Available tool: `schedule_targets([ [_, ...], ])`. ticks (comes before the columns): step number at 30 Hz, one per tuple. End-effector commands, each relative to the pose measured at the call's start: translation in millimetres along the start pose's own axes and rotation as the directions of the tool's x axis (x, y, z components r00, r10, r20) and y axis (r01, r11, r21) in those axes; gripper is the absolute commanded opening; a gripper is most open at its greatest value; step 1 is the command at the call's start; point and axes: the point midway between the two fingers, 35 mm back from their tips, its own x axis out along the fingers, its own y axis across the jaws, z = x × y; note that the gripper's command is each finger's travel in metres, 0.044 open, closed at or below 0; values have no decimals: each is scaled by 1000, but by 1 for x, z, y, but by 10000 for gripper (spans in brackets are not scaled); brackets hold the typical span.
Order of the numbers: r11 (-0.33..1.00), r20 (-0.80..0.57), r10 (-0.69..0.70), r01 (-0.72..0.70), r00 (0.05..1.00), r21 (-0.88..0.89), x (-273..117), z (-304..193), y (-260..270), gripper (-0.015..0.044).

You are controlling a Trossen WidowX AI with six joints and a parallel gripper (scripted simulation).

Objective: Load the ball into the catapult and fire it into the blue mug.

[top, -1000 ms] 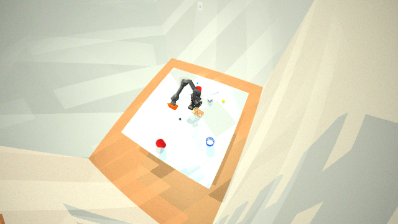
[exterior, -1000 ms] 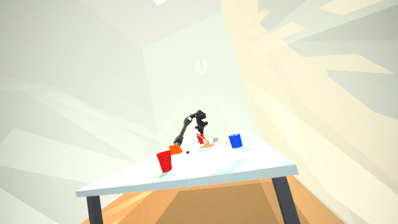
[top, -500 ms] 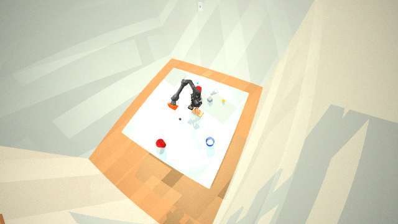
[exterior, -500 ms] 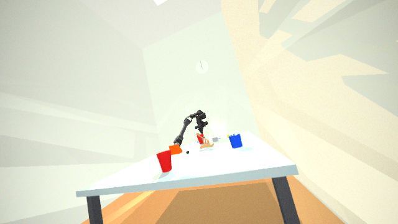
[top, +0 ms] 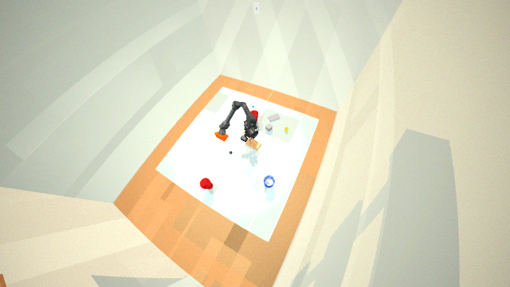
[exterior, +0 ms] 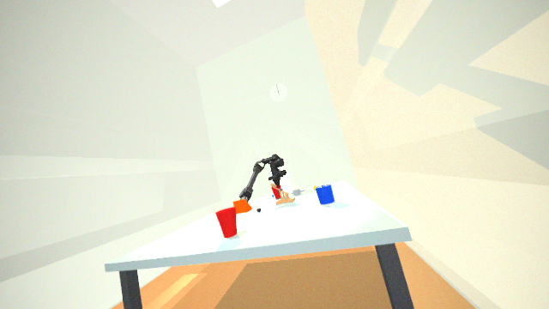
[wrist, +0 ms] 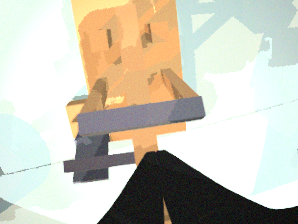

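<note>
The wooden catapult [top: 253,144] [exterior: 285,200] [wrist: 131,65] stands on the table under my gripper, with a grey crossbar [wrist: 142,115] across its frame. My gripper [top: 250,138] [exterior: 278,184] [wrist: 157,153] is shut with its fingertips together. It covers part of the catapult's throwing arm [wrist: 145,144] in the wrist view; the arm's cup end is hidden, and whether it holds a ball cannot be told. The blue mug [top: 269,176] [exterior: 325,195] stands upright at the right. A small black ball-like thing [top: 230,152] [exterior: 258,210] lies left of the catapult, and a yellow one [top: 286,129] [exterior: 315,188] lies farther back.
A red cup [top: 205,183] [exterior: 227,223] stands near the table's front edge, left of the mug. Another red thing [top: 254,114] [exterior: 276,191] stands behind the gripper. Grey blocks [top: 274,117] [top: 268,127] lie at the back. The orange piece [top: 221,136] [exterior: 242,206] is at the arm's base.
</note>
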Motion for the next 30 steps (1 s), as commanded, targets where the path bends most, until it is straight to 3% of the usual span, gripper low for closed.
schedule_targets([
  [1,1000,8,4,-4,1000,1,4,-3,2,0],
  [30,1000,8,5,-5,1000,1,42,-22,4,0],
])
